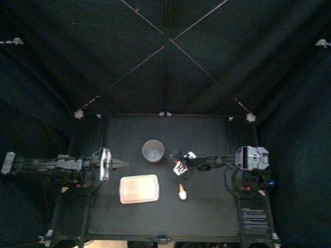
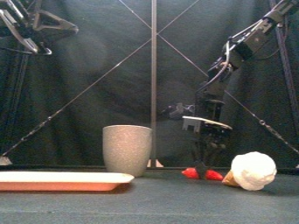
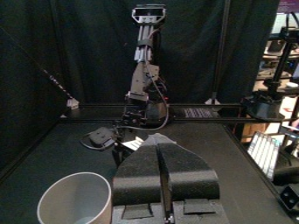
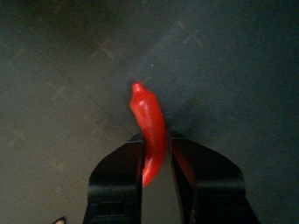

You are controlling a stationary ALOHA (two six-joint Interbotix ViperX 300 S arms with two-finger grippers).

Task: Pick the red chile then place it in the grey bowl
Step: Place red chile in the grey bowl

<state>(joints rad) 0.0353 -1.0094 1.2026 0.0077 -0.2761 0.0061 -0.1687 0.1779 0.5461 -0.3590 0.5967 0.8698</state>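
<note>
Right gripper (image 4: 160, 150) clamps the red chile (image 4: 142, 109) right of the grey bowl (image 2: 128, 149); left gripper (image 3: 163, 162), jaws together, rests at left.

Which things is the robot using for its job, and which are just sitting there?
For the job: red chile, grey bowl, right gripper shut on the chile.
Just sitting: pink tray, white round toy, left gripper resting shut.

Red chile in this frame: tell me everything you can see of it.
The red chile is a glossy, plastic-looking toy, curved, tapering to a pointed tip. It sits down at the table, right of the grey bowl in the front view, apart from it. The right gripper has its jaws shut on its middle; both ends stick out past them.
</note>
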